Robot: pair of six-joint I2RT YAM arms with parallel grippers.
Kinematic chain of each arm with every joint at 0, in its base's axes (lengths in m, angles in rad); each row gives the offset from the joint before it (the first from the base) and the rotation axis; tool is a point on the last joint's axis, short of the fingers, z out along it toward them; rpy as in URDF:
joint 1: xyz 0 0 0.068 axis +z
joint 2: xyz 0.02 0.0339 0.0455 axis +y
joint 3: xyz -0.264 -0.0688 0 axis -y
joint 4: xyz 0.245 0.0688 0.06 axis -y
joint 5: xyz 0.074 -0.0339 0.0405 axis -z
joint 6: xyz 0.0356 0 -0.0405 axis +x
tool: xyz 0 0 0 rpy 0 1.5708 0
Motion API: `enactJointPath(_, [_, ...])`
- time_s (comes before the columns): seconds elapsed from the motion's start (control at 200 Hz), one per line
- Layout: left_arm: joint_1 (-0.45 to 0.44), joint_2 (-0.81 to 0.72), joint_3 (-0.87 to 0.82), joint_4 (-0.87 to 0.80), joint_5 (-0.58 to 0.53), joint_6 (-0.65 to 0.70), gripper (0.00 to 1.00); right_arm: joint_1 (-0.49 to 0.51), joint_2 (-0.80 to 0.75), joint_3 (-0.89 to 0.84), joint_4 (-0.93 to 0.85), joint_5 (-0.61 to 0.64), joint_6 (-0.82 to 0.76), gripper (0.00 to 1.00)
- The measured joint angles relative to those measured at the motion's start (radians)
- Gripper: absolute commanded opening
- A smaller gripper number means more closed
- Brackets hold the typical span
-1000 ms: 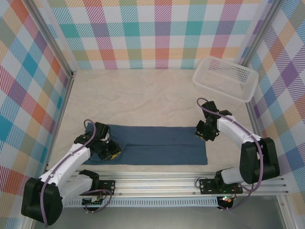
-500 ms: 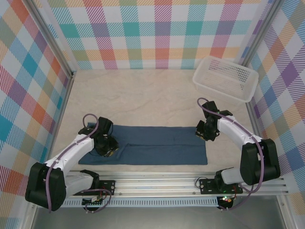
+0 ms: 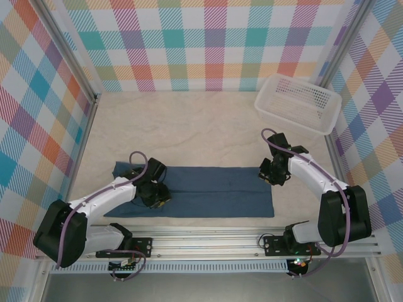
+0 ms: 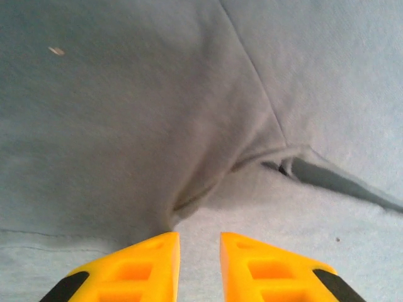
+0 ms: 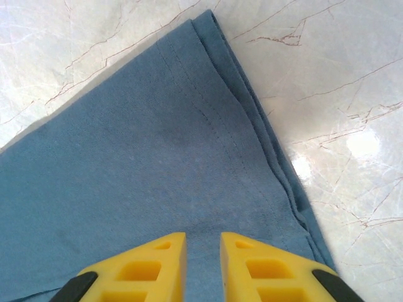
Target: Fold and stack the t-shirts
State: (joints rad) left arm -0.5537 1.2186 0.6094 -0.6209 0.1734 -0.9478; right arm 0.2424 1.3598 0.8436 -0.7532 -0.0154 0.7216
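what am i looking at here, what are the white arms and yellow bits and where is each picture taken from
These are two robot arms bolted at the near edge of a table. The overhead picture comes from a fixed camera above and behind them. The close-ups come from a camera on each wrist, looking past the yellow left claw and right claw. On the table lies a dark blue t-shirt, folded into a long strip, with a white basket in the far right corner. The left claw is shut on a bunched fold near the shirt's left end. The right claw sits at the shirt's right end, nearly closed; whether it grips the cloth is hard to tell.
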Motion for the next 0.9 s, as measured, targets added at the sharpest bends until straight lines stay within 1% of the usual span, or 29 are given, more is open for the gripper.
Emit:
enactJointPath(0.125, [-0.041, 0.023, 0.0, 0.0, 0.002, -0.012, 0.23, 0.0, 0.0, 0.0, 0.0, 0.0, 0.001, 0.21])
enactJointPath(0.27, [-0.047, 0.037, 0.006, -0.018, -0.002, -0.014, 0.22, 0.0, -0.001, 0.0, 0.0, 0.0, 0.004, 0.21])
enactJointPath(0.325, [-0.047, 0.012, 0.026, -0.055, -0.021, -0.015, 0.25, 0.0, -0.004, 0.0, 0.0, 0.0, 0.004, 0.21])
enactJointPath(0.415, [-0.046, -0.07, 0.089, -0.137, -0.093, -0.018, 0.28, 0.0, -0.012, 0.0, 0.0, 0.0, 0.003, 0.21])
enactJointPath(0.475, [-0.024, -0.124, 0.114, -0.152, -0.116, -0.018, 0.3, 0.0, -0.014, 0.0, 0.0, 0.0, 0.003, 0.21])
enactJointPath(0.54, [0.006, -0.134, 0.111, -0.159, -0.12, -0.018, 0.33, 0.0, -0.014, -0.002, 0.001, -0.001, 0.003, 0.21])
enactJointPath(0.61, [0.027, -0.097, 0.098, -0.158, -0.127, -0.015, 0.37, 0.0, -0.014, -0.005, 0.0, -0.001, 0.003, 0.21])
enactJointPath(0.71, [0.032, 0.003, 0.075, -0.132, -0.129, -0.002, 0.39, 0.0, -0.014, -0.006, 0.0, -0.001, 0.003, 0.21])
enactJointPath(0.795, [0.032, 0.057, 0.062, -0.097, -0.116, 0.008, 0.4, 0.0, -0.014, -0.006, 0.0, 0.0, 0.003, 0.21])
enactJointPath(0.905, [0.014, 0.082, 0.06, -0.051, -0.099, 0.021, 0.39, 0.0, -0.014, -0.006, 0.0, -0.001, 0.003, 0.21])
